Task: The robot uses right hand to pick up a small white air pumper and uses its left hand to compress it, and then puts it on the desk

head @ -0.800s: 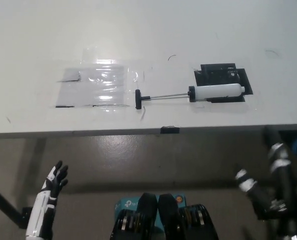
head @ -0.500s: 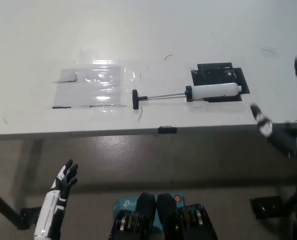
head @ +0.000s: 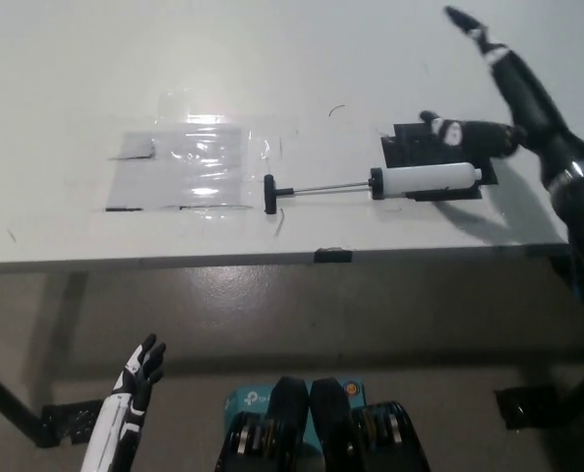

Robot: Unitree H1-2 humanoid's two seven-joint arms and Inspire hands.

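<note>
Black right hand [head: 503, 93] held above the white counter [head: 272, 79], fingers spread, nothing grasped, white air pump [head: 425, 181] laid on a black patch [head: 410, 147] just below it, rod drawn out toward clear film [head: 184, 167], white left hand [head: 135, 379] open low over grey floor [head: 371, 315]

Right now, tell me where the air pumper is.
In the head view, the air pumper lies on the desk, right of centre, its white barrel over a black patch, just below the right hand.
</note>
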